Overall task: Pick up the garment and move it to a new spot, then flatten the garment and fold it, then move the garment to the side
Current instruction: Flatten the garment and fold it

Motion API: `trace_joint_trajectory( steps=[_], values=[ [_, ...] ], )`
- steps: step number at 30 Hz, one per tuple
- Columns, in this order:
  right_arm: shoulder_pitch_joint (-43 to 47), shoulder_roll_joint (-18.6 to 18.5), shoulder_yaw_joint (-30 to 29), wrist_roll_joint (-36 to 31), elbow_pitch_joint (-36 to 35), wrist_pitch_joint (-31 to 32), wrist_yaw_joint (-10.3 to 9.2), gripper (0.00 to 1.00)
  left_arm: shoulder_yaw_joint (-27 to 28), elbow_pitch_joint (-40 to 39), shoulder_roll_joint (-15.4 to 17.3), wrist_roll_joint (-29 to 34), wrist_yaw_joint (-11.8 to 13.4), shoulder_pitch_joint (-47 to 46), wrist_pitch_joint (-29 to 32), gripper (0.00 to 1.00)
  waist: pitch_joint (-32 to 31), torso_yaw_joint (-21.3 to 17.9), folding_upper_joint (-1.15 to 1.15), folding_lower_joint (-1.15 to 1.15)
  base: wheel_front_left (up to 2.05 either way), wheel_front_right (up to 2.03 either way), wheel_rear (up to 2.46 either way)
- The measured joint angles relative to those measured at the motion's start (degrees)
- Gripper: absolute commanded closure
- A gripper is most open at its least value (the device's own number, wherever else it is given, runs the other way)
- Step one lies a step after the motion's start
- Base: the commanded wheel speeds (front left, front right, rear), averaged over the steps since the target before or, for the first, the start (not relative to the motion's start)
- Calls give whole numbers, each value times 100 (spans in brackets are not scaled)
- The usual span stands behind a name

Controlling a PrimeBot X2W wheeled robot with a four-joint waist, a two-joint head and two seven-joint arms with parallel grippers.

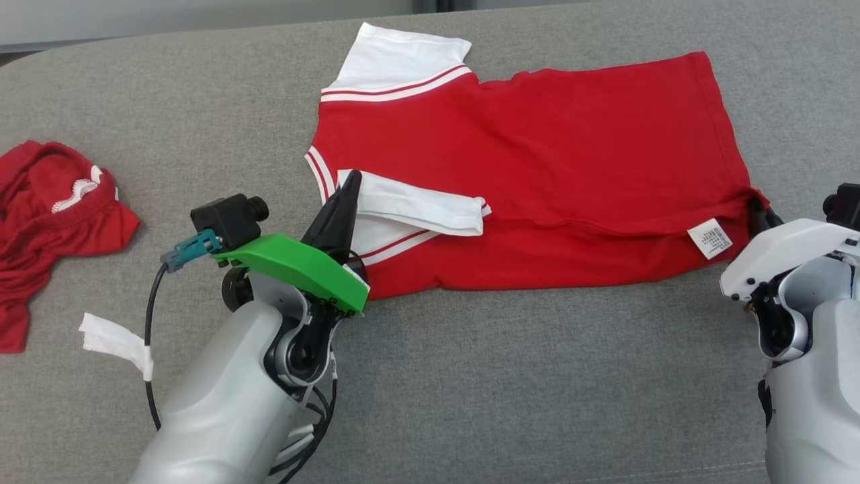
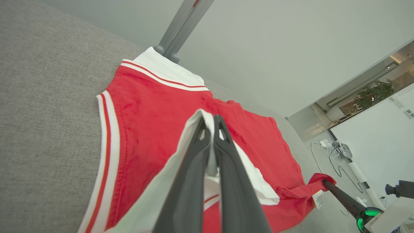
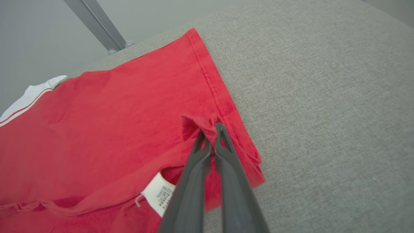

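Two garments lie on the grey cushion (image 1: 470, 376) in the head view. One red shirt (image 1: 537, 168) is spread flat across the middle with its near edge turned up over itself. One crumpled red garment (image 1: 47, 202) sits well apart at the left edge. The shirt has two white sleeves: the far sleeve (image 1: 396, 57) lies out flat at the top, and the near sleeve (image 1: 416, 208) is folded onto the red body. There is one care label (image 1: 710, 238) by the lower right corner, its print too small to read. One strip of white tape (image 1: 111, 339) hangs on the left arm's cable. The left gripper (image 1: 351, 185) sits at the collar end of the near sleeve. The right gripper (image 1: 762, 208) is at the shirt's lower right corner, just beside the label.

Over to the left wrist view. Both fingers are pressed together with white sleeve cloth pinched between them, and the red body stretches away beyond. The other gripper holds the far red corner.

In the right wrist view, two fingers are closed on a raised pinch of red cloth just inside the stitched hem. The label hangs just left of them, with lines of print that cannot be read.
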Motion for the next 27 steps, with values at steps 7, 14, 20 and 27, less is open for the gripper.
trace_joint_trajectory(
  steps=[7, 14, 20, 27],
  values=[
    [-239, 1, -99, -238, 410, -316, 0, 0, 2, 326, -129, 77, -103, -187, -114, 100, 95, 30, 0, 0, 0, 0, 0],
    [-309, 1, -103, -232, 544, -609, 0, 0, 1, 485, -148, 275, -203, -213, -286, 0, 37, 69, 0, 0, 0, 0, 0],
    [-16, 1, -164, -387, 151, -434, 0, 0, 76, 355, 97, 902, -38, 204, -377, 0, -101, 84, 0, 0, 0, 0, 0],
    [573, -2, -314, -767, -601, 467, 0, 0, -208, 221, 399, 1555, 511, 961, -385, 0, -259, 70, 0, 0, 0, 0, 0]
  ],
)
